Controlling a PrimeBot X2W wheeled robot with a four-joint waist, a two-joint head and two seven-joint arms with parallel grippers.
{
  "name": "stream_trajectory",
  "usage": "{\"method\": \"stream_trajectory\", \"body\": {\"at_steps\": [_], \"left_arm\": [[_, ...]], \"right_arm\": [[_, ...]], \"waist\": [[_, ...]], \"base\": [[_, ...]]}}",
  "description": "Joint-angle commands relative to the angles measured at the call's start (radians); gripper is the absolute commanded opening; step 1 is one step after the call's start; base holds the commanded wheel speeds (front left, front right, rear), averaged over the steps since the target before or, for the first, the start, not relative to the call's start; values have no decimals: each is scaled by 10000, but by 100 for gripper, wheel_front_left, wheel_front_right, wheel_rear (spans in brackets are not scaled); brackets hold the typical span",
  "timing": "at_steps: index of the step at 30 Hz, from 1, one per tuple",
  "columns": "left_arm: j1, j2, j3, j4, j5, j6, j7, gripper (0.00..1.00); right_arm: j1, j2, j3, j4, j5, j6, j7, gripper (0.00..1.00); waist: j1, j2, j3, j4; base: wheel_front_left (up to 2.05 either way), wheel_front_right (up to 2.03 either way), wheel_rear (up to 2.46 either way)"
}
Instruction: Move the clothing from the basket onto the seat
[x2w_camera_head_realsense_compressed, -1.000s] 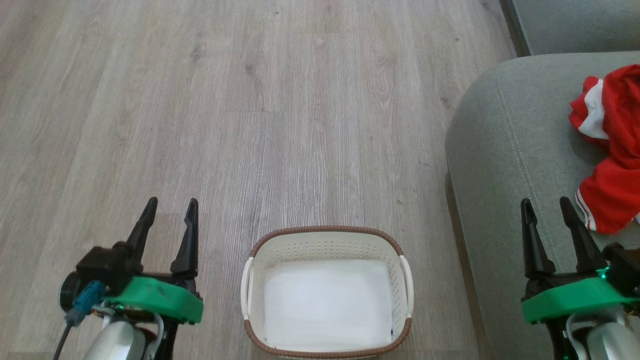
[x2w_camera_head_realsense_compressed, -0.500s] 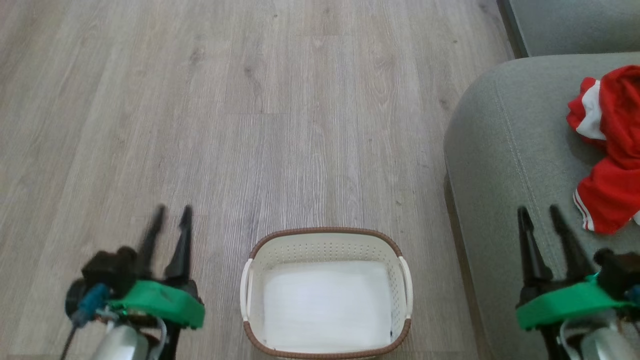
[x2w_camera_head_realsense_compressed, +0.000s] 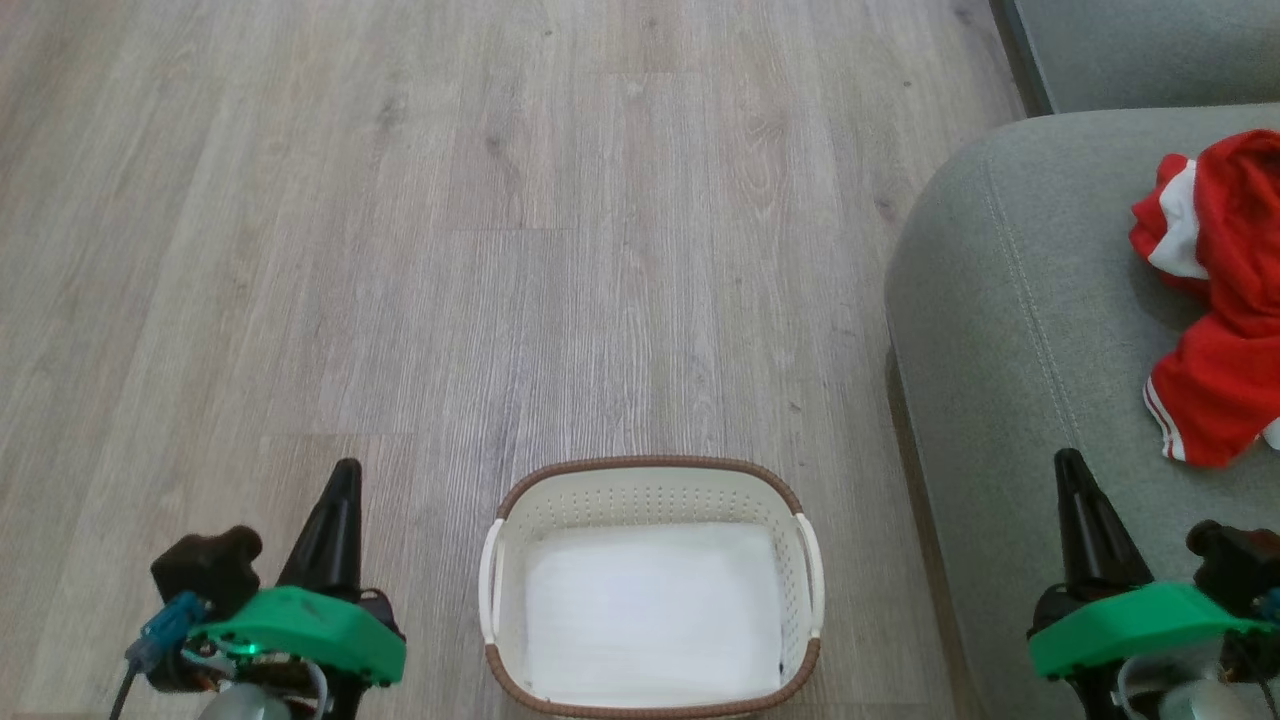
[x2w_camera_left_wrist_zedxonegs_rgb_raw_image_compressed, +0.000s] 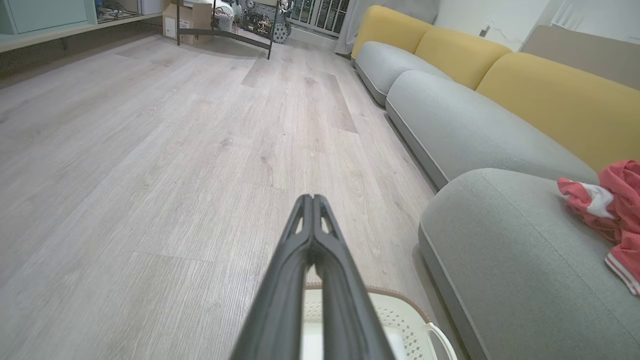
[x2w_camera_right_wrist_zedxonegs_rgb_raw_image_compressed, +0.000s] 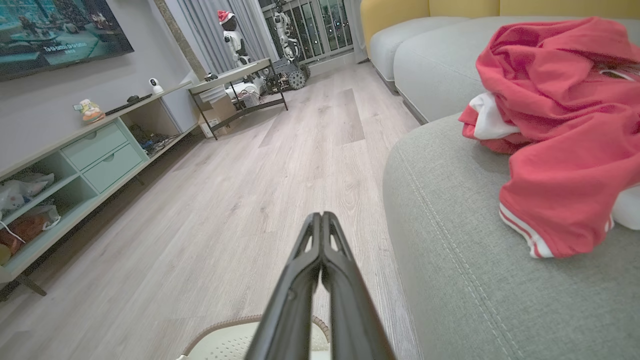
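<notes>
The red clothing with white trim lies crumpled on the grey-green seat at the right; it also shows in the right wrist view and the left wrist view. The cream basket with its brown rim stands on the floor at bottom centre, with only its white base showing inside. My left gripper is shut with nothing in it, left of the basket. My right gripper is shut and holds nothing, over the seat's front edge. Both pairs of fingers press together in the left wrist view and the right wrist view.
Pale wood floor stretches ahead of the basket. Further sofa cushions, grey with yellow backs, run along the right. A low shelf unit and a television stand along the left wall, with a metal-framed table beyond.
Both grippers have gone from open to shut on nothing and drawn back a little toward the lower edge of the head view. The basket and clothing have not moved.
</notes>
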Motion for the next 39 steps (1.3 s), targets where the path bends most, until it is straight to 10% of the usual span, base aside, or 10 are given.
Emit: {"method": "stream_trajectory", "body": {"at_steps": [1, 39], "left_arm": [[-482, 18, 251, -285, -272, -86, 60, 0], [-610, -483, 1390, -125, -3870, -551, 1130, 0]], "right_arm": [[-385, -40, -111, -273, 299, 0, 83, 0], [-794, 236, -361, 33, 4110, -2, 1107, 0]], "waist": [[0, 0, -3, -4], [0, 0, -75, -104]], "base": [[0, 0, 0], [0, 0, 0]]}}
